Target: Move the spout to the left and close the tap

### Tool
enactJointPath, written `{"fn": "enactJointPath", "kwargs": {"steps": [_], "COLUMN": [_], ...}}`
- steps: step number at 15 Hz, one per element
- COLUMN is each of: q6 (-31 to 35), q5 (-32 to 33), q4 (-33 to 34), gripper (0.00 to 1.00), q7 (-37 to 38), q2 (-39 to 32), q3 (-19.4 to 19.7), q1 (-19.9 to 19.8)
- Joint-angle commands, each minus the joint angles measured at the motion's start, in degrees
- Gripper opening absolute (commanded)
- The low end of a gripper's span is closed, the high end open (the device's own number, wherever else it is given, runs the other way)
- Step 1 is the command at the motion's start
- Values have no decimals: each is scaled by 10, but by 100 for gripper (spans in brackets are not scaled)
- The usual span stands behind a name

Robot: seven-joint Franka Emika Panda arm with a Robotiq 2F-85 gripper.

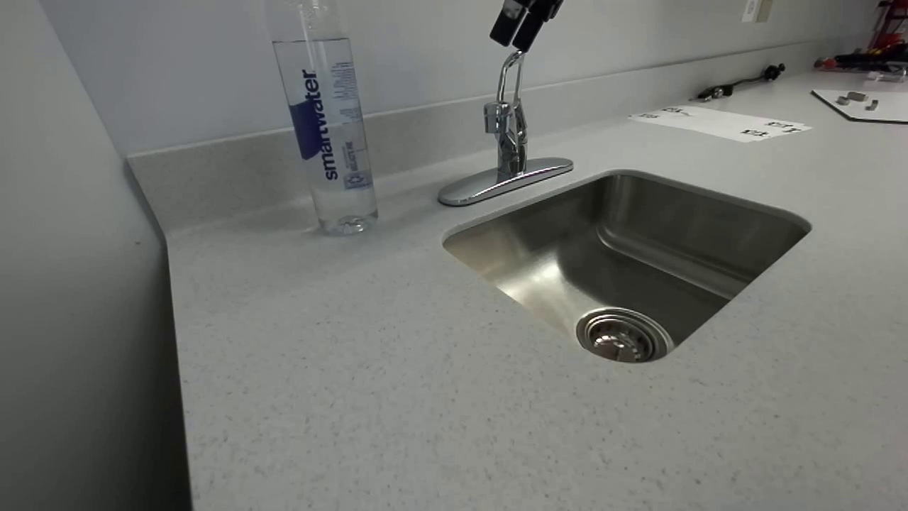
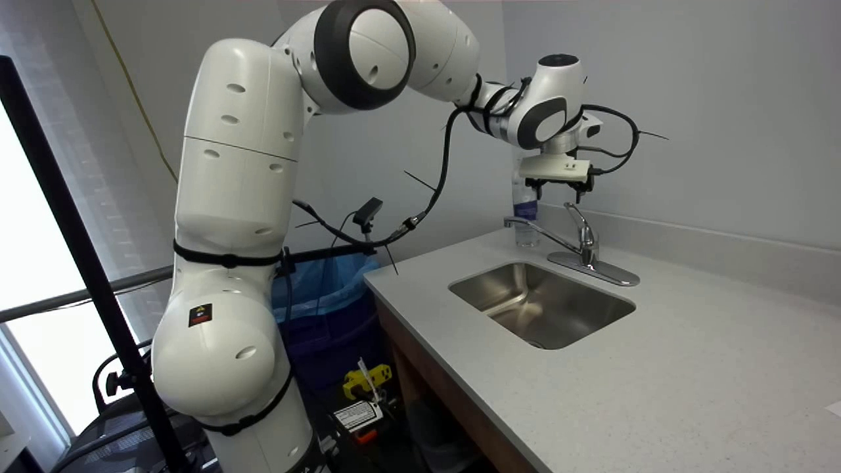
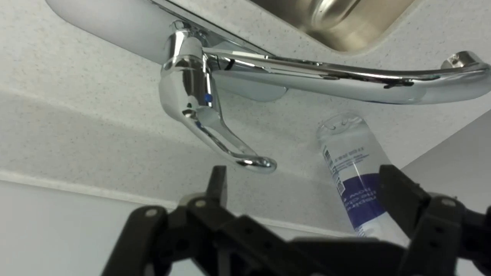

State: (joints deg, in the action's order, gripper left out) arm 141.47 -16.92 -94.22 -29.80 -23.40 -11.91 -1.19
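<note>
The chrome tap [image 1: 512, 142] stands on an oval base plate behind the sink; it also shows in an exterior view [image 2: 588, 249] and the wrist view [image 3: 188, 88]. Its lever handle [image 3: 257, 163] is raised and slants up [image 2: 578, 215]. The long spout [image 3: 368, 84] points to the right in the wrist view, beyond the sink's corner, and to the left in an exterior view [image 2: 545, 235]. My gripper [image 3: 303, 170] is open and empty, fingers pointing down just above the handle's end. In the wrist view the handle's end lies nearer the left finger. Both exterior views show the gripper [image 1: 514, 35] [image 2: 558, 196].
A transparent water bottle [image 1: 330, 128] with a blue label stands beside the tap, close to the right finger in the wrist view [image 3: 345, 153]. The steel sink [image 2: 539, 309] is set in the counter. A wall and low backsplash [image 2: 723, 236] run behind the tap. Paper [image 1: 716, 124] lies farther along.
</note>
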Motion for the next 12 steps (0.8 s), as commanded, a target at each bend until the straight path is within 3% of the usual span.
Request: {"fn": "enactJointPath", "kwargs": {"steps": [1,4,12], "q6": [24,23,-61], "q5": [-34,-34,-15], "q4": [33,38,44], "gripper": [100,100,100], "q7": [-45,-39,12], "q2": [-31,-36,-28], "q3": [-31,-34,-17], "q1": [-16,-16,-9]}}
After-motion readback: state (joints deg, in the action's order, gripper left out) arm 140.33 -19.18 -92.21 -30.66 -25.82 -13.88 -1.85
